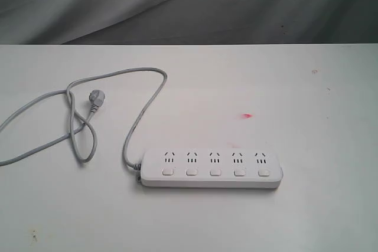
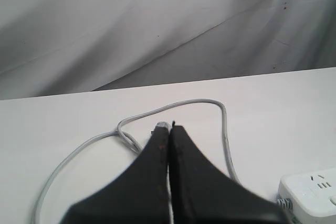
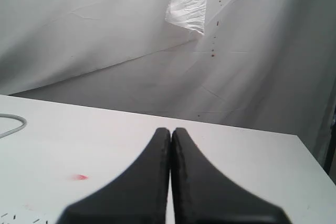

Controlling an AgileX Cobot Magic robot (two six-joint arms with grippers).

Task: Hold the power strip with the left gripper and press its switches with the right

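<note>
The white power strip [image 1: 211, 168] lies flat near the front of the white table, its five square switches [image 1: 215, 172] in a row below the sockets. Its grey cord [image 1: 133, 128] loops away to the left and ends in a plug [image 1: 95, 100]. Neither arm shows in the exterior view. In the left wrist view my left gripper [image 2: 169, 128] is shut and empty, held above the table with the cord [image 2: 226, 129] ahead and one end of the strip [image 2: 310, 192] off to one side. My right gripper [image 3: 170, 130] is shut and empty over bare table.
A small red mark [image 1: 247, 115] sits on the table behind the strip, also seen as a red mark [image 3: 80, 177] in the right wrist view. A grey cloth backdrop [image 1: 189, 4] hangs behind the table's far edge. The table's right edge [image 3: 315, 156] shows near the right gripper.
</note>
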